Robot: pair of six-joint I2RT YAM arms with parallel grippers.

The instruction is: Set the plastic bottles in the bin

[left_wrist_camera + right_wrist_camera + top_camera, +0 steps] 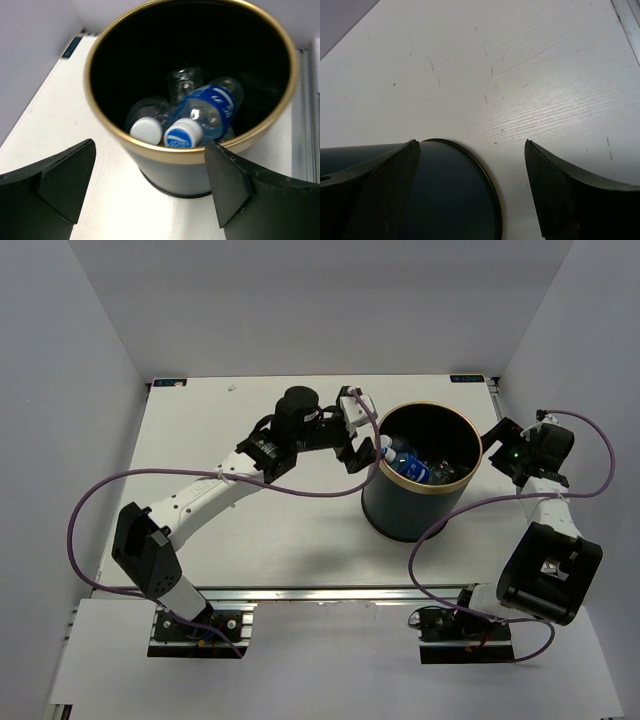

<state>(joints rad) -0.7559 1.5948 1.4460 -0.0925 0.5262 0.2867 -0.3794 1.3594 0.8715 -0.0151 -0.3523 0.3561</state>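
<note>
Nearest the lens, matte black wedge fingers (60,185) of the left gripper (150,150), spread wide with nothing between them. Just past them, the bin (170,175): a large round bucket, black outer wall, black inside, with a shiny gold rim. Stands upright on the white table (200,430), right of centre. Inside, plastic bottles lying tumbled together on the bottom: a clear one with a blue label (207,107) and blue-printed white cap, tilted cap-first toward the near wall; a clear one with a plain white cap (147,120) touching its left side; a third clear bottle (184,82) behind them, ribbed and glossy. Cannot tell whether more lie underneath.

From above, left arm stretched diagonally across the table, wrist bent, gripper hovering at the bin's left rim. Right arm folded close to its base, right gripper (471,145) just beside the bin's right side, fingers also set wide and empty, dark curved wall below them over scuffed, finely grained tabletop.
</note>
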